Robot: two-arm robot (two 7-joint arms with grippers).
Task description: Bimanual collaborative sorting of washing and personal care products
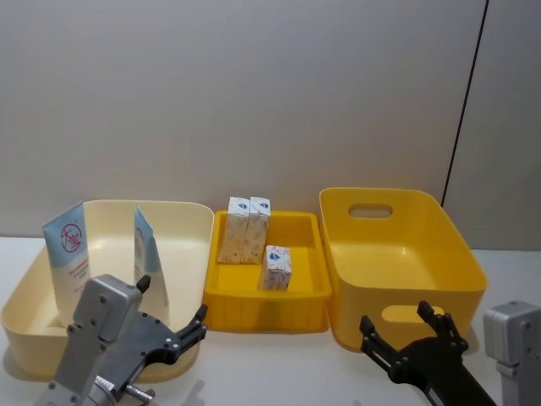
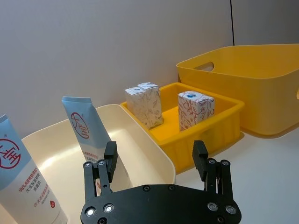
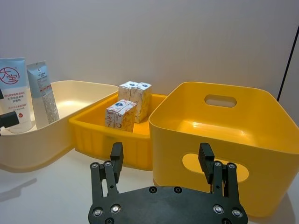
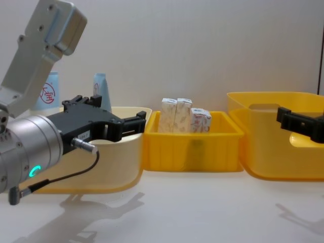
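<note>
Our left pincer and right pincer hang empty, jaws apart; reaching in, we might topple the leaning pale blue-and-white plastic squeeze tubes.

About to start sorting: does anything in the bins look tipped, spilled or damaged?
Nothing stands out. Two pale blue-and-white squeeze tubes stand in the cream plastic bin; three whitish speckled cartons stand upright in the shallow yellow plastic tray. Left gripper and right gripper hover open in front.
</note>
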